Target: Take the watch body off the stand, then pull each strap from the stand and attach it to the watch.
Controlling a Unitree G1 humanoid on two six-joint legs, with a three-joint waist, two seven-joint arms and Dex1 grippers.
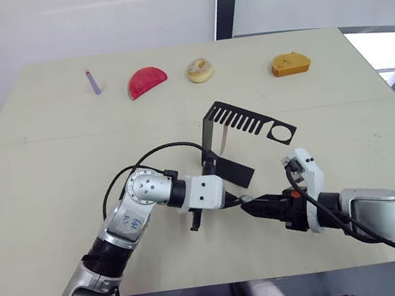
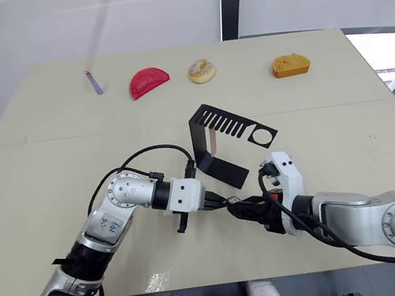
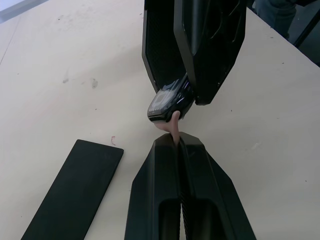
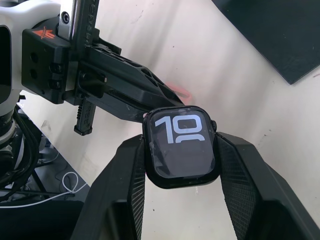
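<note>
On the tabletop (image 1: 50, 155) the stand (image 1: 238, 128) sits near the middle, one strap (image 1: 222, 141) hanging beneath its slotted arm. In front of it the left gripper (image 1: 236, 200) and right gripper (image 1: 251, 207) meet, with the watch body (image 4: 181, 146) between the right jaws and the other strap (image 3: 172, 125) between the left jaws, touching the watch body's edge.

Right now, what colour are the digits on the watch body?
White on the dark screen of the watch body; right wrist view shows it best.
</note>
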